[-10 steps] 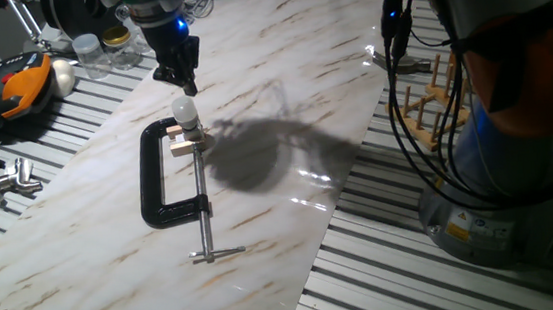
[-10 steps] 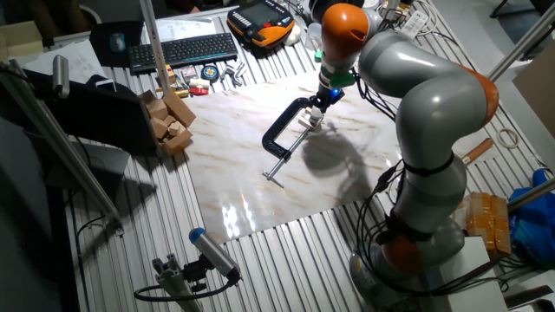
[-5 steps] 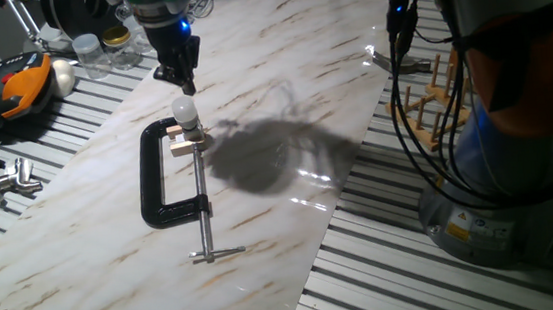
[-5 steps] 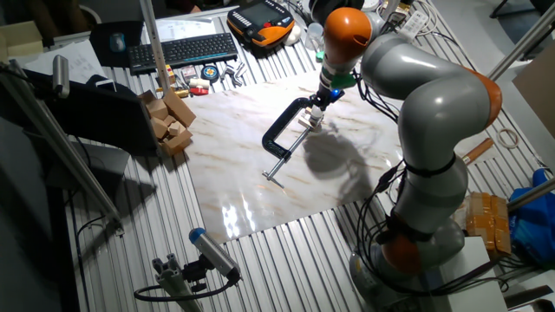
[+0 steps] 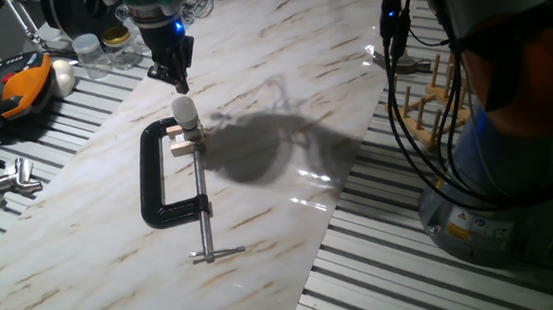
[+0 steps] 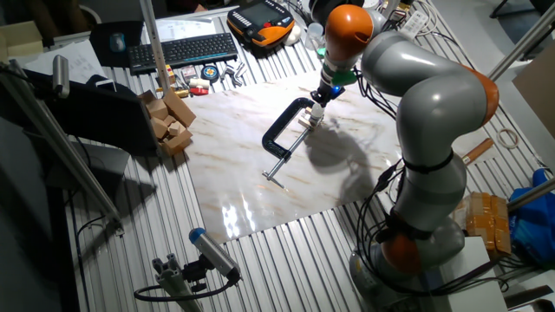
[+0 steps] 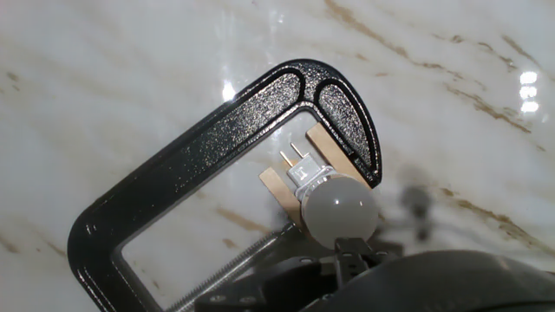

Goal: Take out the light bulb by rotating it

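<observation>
Surface [image 5: 279,64]: marbled white board on a slatted metal bench [image 5: 368,287]. Black C-clamp [image 5: 163,180] lies flat on the board, screw handle toward 6 o'clock. Jars [image 5: 97,50] on the slats at 10 o'clock.

One light bulb [image 5: 184,110] is seen, held between two wooden blocks [image 5: 185,141], and one black C-clamp [image 5: 163,180] is counted on the one marble slab [image 5: 251,97]. One arm with one gripper [image 5: 173,72] is present. At the slab's far corner, two clear glass jars [image 5: 87,49] can be made out, though that cluster is partly cut off. One orange-and-black tool [image 5: 5,88] with one white ball [image 5: 65,75] is found beside them. One keyboard [image 6: 182,50] is counted in the other fixed view, along with one pile of small wooden blocks [image 6: 169,121] whose number cannot be told.
</observation>
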Motion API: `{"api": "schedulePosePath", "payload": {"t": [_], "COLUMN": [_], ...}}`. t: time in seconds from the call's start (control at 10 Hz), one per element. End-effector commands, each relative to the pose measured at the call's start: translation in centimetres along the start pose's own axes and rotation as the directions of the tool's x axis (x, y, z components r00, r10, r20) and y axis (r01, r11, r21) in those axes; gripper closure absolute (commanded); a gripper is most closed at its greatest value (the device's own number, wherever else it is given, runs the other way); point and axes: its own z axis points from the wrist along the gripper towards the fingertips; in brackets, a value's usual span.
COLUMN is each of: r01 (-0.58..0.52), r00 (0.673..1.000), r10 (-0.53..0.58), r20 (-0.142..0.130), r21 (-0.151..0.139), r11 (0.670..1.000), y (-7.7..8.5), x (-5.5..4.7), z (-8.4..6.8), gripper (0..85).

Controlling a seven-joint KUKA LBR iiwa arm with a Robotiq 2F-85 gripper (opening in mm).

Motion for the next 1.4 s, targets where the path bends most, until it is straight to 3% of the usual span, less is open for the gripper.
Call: {"api": "schedulePosePath", "payload": {"t": [0.0, 0.6, 1.0, 1.3], "r01": [-0.001, 0.002, -0.002, 0.01], "r00": [1.0, 1.0, 1.0, 1.0], "r10": [0.001, -0.002, 0.002, -0.01], "r20": [0.0, -0.005, -0.003, -0.005], "r21": [-0.001, -0.015, 0.005, -0.014], "r11": [1.0, 1.0, 1.0, 1.0], "y": [-0.15, -0.15, 0.39, 0.54], "x": [-0.16, -0.69, -0.97, -0.95], "z": [0.03, -0.03, -0.31, -0.35], "gripper": [85.0, 85.0, 85.0, 85.0]}}
